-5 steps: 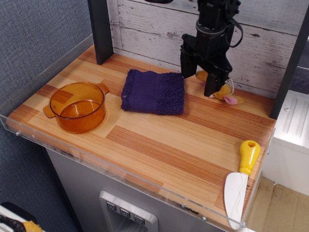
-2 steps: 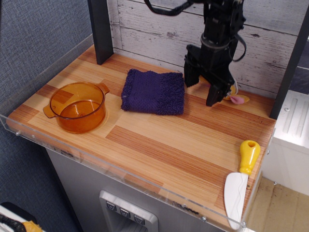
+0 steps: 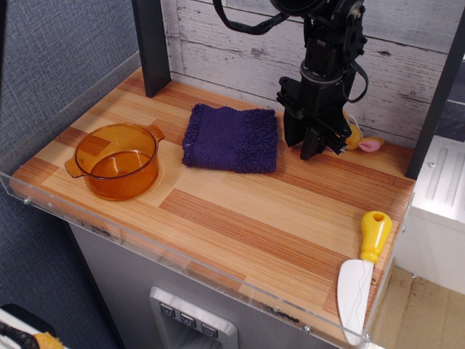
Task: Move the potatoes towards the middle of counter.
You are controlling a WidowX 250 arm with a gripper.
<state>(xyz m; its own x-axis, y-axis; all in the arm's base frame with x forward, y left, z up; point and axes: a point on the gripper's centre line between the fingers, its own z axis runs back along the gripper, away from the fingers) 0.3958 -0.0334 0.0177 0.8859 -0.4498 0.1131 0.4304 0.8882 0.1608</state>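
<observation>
The potatoes (image 3: 359,138), a small yellow-tan cluster with a pink end, lie at the back right of the wood-plank counter (image 3: 240,211), close to the back wall. My black gripper (image 3: 301,144) hangs low over the counter just left of them and covers their left part. Its two fingertips (image 3: 311,150) stand slightly apart with nothing seen between them. I cannot tell whether the fingers touch the potatoes.
A purple towel (image 3: 231,138) lies just left of the gripper. An orange see-through pot (image 3: 116,160) sits at the front left. A yellow-handled white knife (image 3: 363,269) lies at the front right edge. Dark posts stand at the back left (image 3: 151,43) and right (image 3: 436,94).
The gripper has turned at the wrist and dropped lower, and its fingers now look closer together. The potatoes have shifted right, toward the back wall.
</observation>
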